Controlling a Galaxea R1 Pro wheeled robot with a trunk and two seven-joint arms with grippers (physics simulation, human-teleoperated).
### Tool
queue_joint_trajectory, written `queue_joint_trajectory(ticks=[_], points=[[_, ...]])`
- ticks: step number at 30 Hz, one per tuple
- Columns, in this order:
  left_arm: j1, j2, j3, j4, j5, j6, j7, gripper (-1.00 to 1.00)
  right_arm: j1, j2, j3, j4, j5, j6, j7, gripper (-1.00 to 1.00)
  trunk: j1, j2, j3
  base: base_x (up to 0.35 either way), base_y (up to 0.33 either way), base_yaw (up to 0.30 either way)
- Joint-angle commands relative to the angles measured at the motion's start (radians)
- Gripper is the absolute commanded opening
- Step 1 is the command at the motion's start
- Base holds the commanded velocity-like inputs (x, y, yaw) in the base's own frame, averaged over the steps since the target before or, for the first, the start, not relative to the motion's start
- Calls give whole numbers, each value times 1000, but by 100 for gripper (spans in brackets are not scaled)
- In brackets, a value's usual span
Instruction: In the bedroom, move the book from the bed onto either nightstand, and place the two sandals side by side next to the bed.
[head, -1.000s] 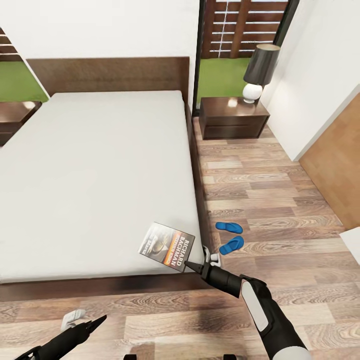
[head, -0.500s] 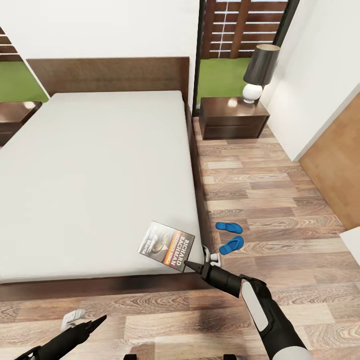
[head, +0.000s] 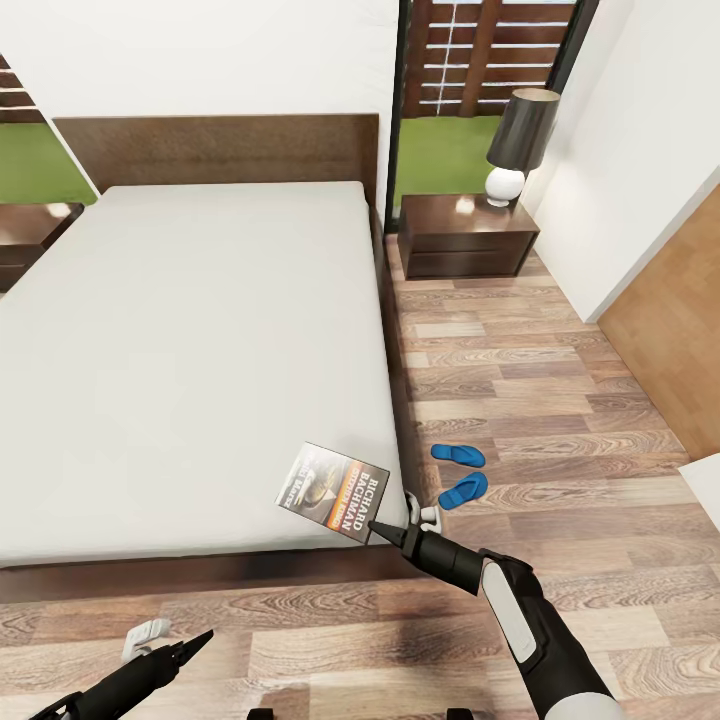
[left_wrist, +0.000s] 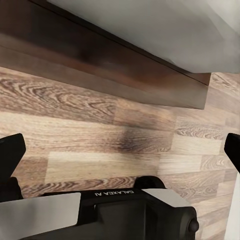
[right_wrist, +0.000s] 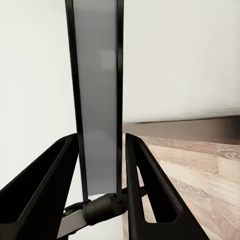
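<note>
Your right claw (head: 385, 529) is clenched on the near corner of the book (head: 334, 492) at the lower middle of the frame, above the bed (head: 200, 340) corner, so you can lift it toward the nightstand (head: 466, 236), while your left claw (head: 190, 645) hangs released over the floor.

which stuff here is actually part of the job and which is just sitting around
Part of the job:
book, its edge between the right gripper's fingers
bed
two sandals on the floor beside the bed
nightstand

Just sitting around:
lamp on that nightstand
window with fence and grass outside
left gripper, low over the floor, holding nothing
</note>
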Motion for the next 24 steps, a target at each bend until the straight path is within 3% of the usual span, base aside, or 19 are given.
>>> queue_joint_trajectory(ticks=[1,11,24], points=[[-1,0,8,0,-8,2,-4,100,0,1,-2,0,-2,5,1,-100,0,0,-1,0,0,0],[-1,0,8,0,-8,2,-4,100,0,1,-2,0,-2,5,1,-100,0,0,0,0,0,0],[-1,0,8,0,-8,2,-4,100,0,1,-2,0,-2,3,1,-100,0,0,19,0,0,0]])
